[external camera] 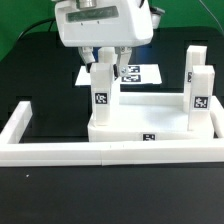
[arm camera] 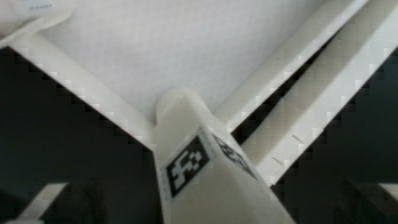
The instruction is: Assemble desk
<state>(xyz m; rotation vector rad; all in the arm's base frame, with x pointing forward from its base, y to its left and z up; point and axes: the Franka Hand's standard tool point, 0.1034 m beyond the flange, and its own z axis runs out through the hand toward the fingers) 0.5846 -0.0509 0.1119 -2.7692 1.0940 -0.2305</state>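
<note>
The white desk top (external camera: 128,124) lies inside the border wall with four white tagged legs standing upright on its corners. Two legs rise at the exterior view's left, one behind the other; two more legs (external camera: 200,100) (external camera: 197,62) stand at the right. My gripper (external camera: 105,60) hangs over one of the left legs, open, its fingers (external camera: 122,58) on either side of the leg's upper end. In the wrist view that leg (arm camera: 205,160) points up between the jaws of the gripper (arm camera: 205,205), with the desk top's rimmed panel (arm camera: 178,50) beyond it.
The low white U-shaped border wall (external camera: 60,152) runs round the desk top at the front and both sides. The marker board (external camera: 145,72) lies flat behind the gripper. Black table surface surrounds everything.
</note>
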